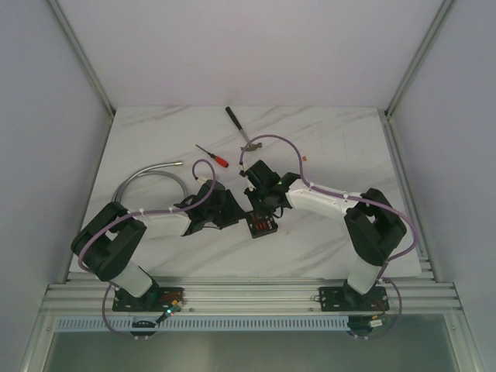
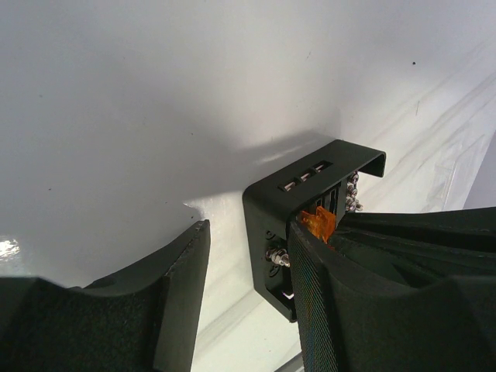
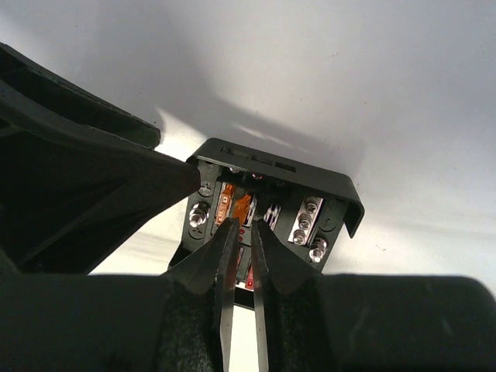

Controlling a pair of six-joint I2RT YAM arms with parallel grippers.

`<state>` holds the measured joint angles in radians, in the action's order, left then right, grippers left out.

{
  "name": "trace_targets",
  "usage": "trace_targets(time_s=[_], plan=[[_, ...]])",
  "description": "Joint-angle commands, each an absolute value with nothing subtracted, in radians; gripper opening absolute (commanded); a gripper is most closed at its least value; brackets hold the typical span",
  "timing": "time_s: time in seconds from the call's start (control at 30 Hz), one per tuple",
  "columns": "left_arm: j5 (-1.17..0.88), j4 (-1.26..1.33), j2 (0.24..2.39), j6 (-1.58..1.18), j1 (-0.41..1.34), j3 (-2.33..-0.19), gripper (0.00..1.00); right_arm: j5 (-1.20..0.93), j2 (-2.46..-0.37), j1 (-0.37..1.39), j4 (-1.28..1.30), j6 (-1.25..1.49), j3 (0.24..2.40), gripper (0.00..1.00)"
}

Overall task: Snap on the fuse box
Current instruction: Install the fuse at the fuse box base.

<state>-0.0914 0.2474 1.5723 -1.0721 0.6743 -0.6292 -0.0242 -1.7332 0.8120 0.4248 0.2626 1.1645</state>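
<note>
The fuse box [image 1: 262, 226] is a small black square box lying on the white table between my two grippers. Its face shows orange fuses and silver screw terminals. In the right wrist view, my right gripper [image 3: 246, 223] points down at the fuse box [image 3: 273, 159]. Its jaws stand a thin slit apart with nothing between them, the tips just short of a tilted orange fuse [image 3: 242, 205]. My left gripper [image 2: 248, 240] is open; its right finger [image 2: 325, 310] lies against the fuse box [image 2: 287, 198], while its left finger [image 2: 182, 294] stays apart from it.
A red-handled screwdriver [image 1: 214, 156] and a black-handled tool [image 1: 236, 124] lie on the far part of the table. A grey flexible hose [image 1: 147, 178] curves at the left behind the left arm. A tiny orange piece [image 1: 304, 160] lies beyond the right arm.
</note>
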Motion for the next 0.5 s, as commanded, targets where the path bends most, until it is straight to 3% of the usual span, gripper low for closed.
trace_targets(time_s=[0.0, 0.47], plan=[[-0.09, 0.229, 1.601, -1.067, 0.67, -0.639, 0.54, -0.003, -1.761, 0.819, 0.464, 0.269, 1.177, 0.17], [-0.09, 0.23, 1.602, -1.069, 0.67, -0.635, 0.54, 0.043, -1.787, 0.799, 0.524, 0.255, 1.169, 0.1]])
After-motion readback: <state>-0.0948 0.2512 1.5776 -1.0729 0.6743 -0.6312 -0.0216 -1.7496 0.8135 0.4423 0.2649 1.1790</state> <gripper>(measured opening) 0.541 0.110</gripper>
